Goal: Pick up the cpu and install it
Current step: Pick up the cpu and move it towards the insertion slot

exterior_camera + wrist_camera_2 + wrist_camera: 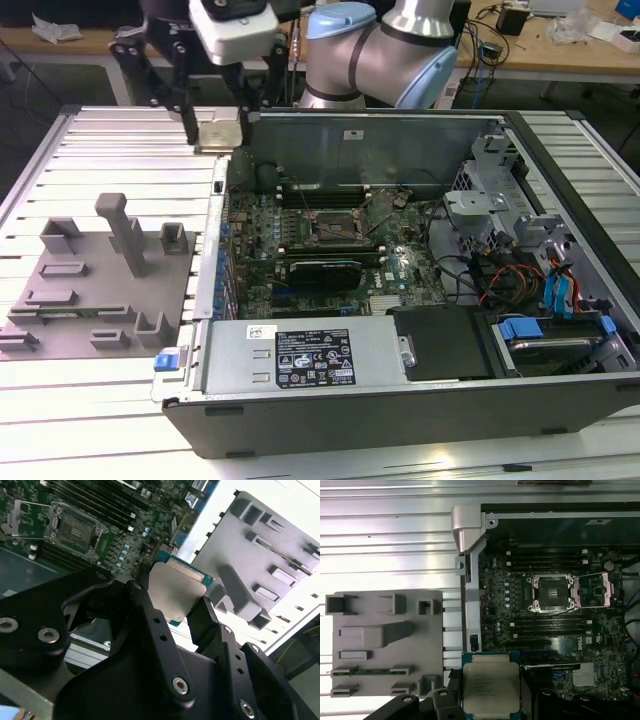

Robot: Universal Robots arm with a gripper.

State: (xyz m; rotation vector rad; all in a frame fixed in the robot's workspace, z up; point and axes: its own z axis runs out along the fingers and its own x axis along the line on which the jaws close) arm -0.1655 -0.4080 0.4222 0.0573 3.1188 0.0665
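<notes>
The cpu point(222, 131), a thin square chip with a silvery metal top, hangs in the air over the far left corner of the open computer case point(400, 400). My gripper point(220, 122) is shut on it, one black finger on each side edge. In both wrist views the chip point(176, 591) point(490, 689) sits between the dark fingers point(204, 615). The open black socket frame point(335, 228) point(552, 593) point(75, 529) lies on the green motherboard inside the case. It sits to the exterior view's right of the held chip and nearer the front.
A grey plastic fixture plate point(100, 290) point(385, 645) with raised blocks lies on the slatted metal table at the exterior view's left of the case. Inside the case are a power supply point(300, 355), drive cages point(490, 190) and loose cables point(500, 280).
</notes>
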